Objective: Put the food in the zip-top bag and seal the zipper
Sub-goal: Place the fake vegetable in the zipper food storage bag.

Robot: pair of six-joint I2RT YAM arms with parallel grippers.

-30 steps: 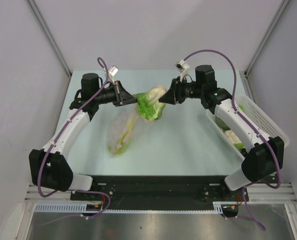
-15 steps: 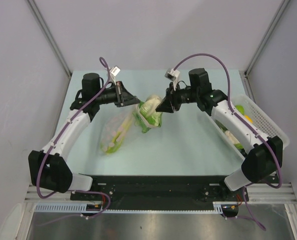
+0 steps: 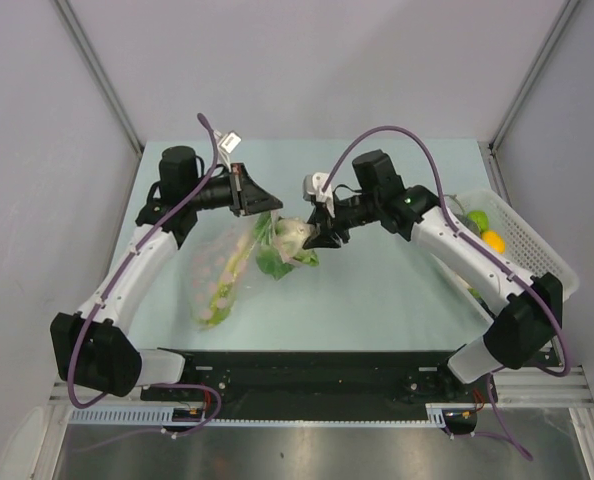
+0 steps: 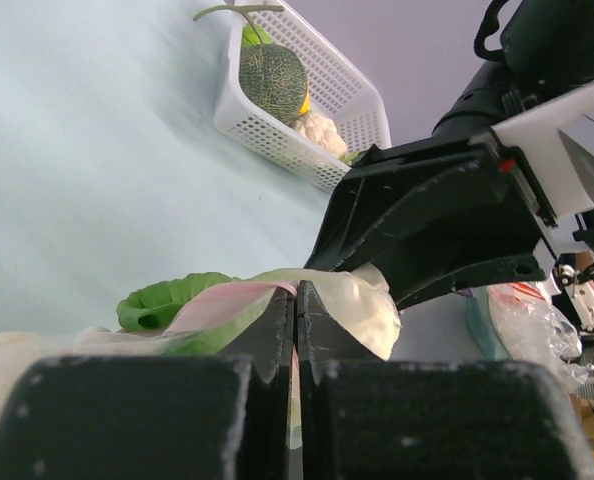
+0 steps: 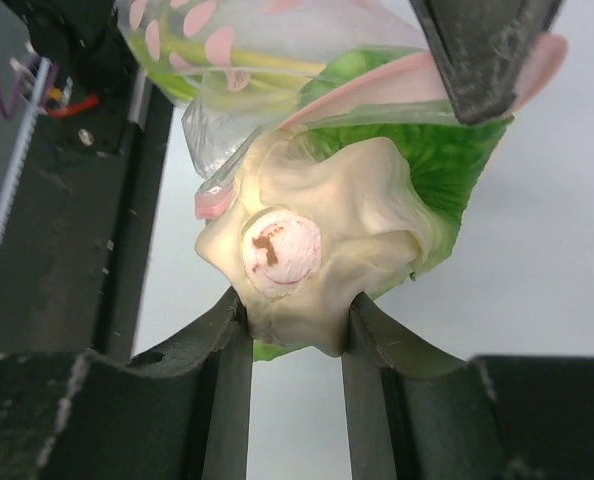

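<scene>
At the centre of the worktop (image 3: 377, 290), two arms meet over one clear bag (image 3: 222, 280) and one toy cabbage (image 3: 289, 240).

**Change since a second ago:**
- The cabbage has come nearer and leftward, from the far middle down to the bag's mouth.
- The right arm (image 3: 467, 245) has swung left with it, uncovering more of the basket (image 3: 537, 250).
- The bag now hangs longer, its lower end shifted toward the near left.

**Count:**
- One bag, holding one long white-green leek (image 3: 232, 262).
- One cabbage.
- One white latticed basket at the right edge. The left wrist view shows one netted melon (image 4: 273, 80) and one pale cauliflower piece (image 4: 317, 128) in it. The overhead view shows one green fruit (image 3: 477, 220) and one orange fruit (image 3: 493, 240).

**Left arm** (image 3: 137, 258): it rises along the left side with the wrist turned right. The left jaws are fully closed, pinching the pink zipper (image 4: 232, 303) strip at the bag's mouth and holding that edge up.

**Right arm:** it arches from its base past the basket and bends left, the wrist pointing toward the left arm. The right jaws are partly open, clamped on either side of the cabbage's pale stump.

**Cabbage and bag:** the leaves touch the bag's mouth, with the zipper strip lying across them, and the stump is outside the bag. How far the leaves reach inside cannot be told.
</scene>
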